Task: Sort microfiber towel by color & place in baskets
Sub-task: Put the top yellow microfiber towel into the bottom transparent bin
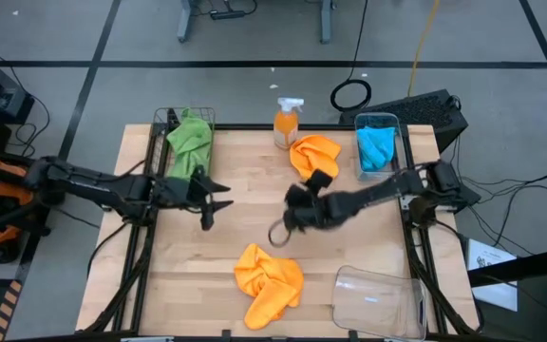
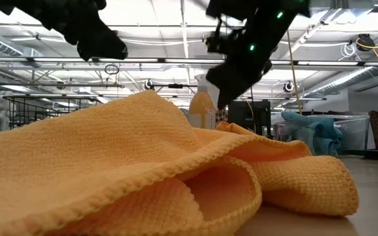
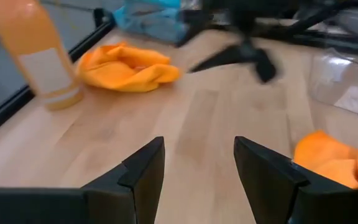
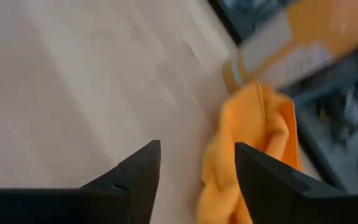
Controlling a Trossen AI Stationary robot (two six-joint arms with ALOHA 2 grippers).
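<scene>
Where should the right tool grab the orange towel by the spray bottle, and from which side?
Probably from above, on the raised fold nearest the table centre. That orange towel lies crumpled, so it has ridges to pinch. The spray bottle stands close beside it at the back edge, and the right tool, open, is already on the centre side.

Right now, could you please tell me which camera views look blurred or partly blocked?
Low view: the near orange microfiber towel fills the foreground, hiding the table. Left wrist view: the right arm is smeared. Right wrist view: the orange spray bottle is blurred.
</scene>
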